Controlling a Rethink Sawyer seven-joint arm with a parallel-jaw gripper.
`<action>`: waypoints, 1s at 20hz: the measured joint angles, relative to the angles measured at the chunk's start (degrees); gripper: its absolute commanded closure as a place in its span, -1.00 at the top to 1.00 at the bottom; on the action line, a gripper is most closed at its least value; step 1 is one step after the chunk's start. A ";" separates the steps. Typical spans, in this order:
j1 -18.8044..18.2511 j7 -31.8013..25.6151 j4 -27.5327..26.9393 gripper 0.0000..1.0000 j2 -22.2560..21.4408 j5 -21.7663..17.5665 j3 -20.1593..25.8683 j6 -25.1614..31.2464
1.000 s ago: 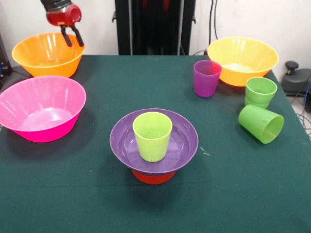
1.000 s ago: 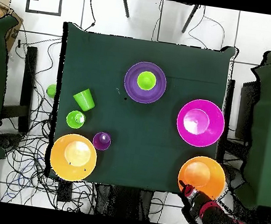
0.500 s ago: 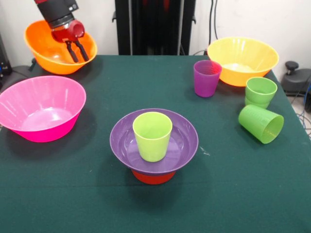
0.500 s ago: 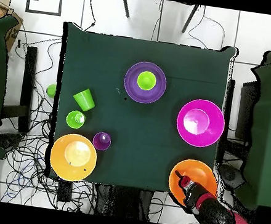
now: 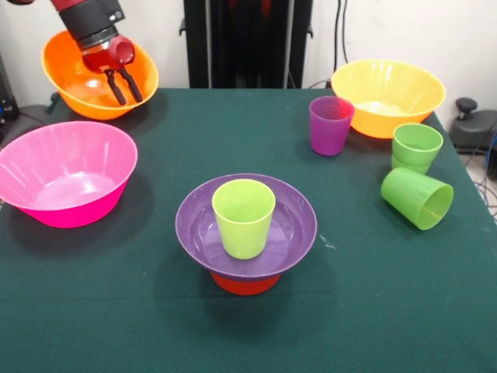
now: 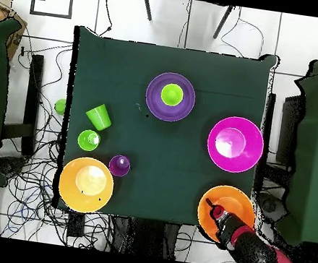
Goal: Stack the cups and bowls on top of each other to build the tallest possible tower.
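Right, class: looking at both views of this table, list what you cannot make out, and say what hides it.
- Small red bowl: front view shows only its lower edge under the purple bowl; overhead view hides it fully.
- Gripper: whether it grips the tilted orange bowl; the fingers overlap the bowl's wall.
- Upright green cup: one or several nested cups, unclear.
- Arm: cut off by the top edge, front view.

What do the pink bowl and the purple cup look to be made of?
Pink bowl: probably glossy moulded plastic, with bright highlights on its inner floor and light glowing through the wall. Purple cup: likely smooth plastic too, seemingly translucent, since its rim and wall glow lighter where lit.
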 measured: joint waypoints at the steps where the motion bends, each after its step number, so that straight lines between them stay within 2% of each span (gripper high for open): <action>1: -0.12 -0.12 -0.34 1.00 0.46 -0.01 0.21 0.42; 7: -0.39 -0.79 -2.19 1.00 3.48 0.36 1.45 2.43; 20: -0.39 -2.95 -4.42 1.00 7.20 0.90 5.10 8.78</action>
